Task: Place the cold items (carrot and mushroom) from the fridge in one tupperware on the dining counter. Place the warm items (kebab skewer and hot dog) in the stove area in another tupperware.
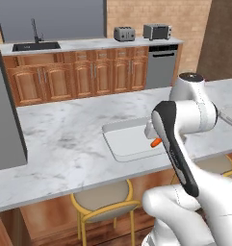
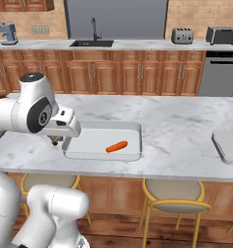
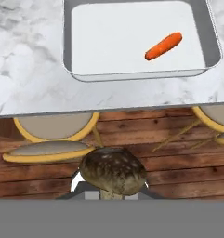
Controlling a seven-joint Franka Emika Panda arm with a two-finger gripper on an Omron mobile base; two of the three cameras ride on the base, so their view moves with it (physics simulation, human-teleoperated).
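My gripper (image 3: 111, 192) is shut on the mushroom (image 3: 112, 174), whose speckled brown cap hides most of the fingertips. In the right base view the gripper (image 2: 55, 141) hangs at the near edge of the dining counter (image 2: 176, 121), just beside the front left corner of a pale grey tupperware (image 2: 103, 156). The orange carrot (image 2: 116, 146) lies inside that tupperware (image 3: 132, 76), toward its right side, seen as carrot (image 3: 163, 46) and carrot (image 1: 156, 142). A second tupperware (image 2: 226, 145) sits further right on the counter.
Yellow-framed stools (image 3: 53, 135) stand under the counter's near edge over a wooden floor. Behind, wooden cabinets carry a sink (image 2: 91, 43), toasters (image 2: 182, 35) and a dishwasher (image 2: 218, 75). A tall grey panel (image 1: 3, 120) stands at the left.
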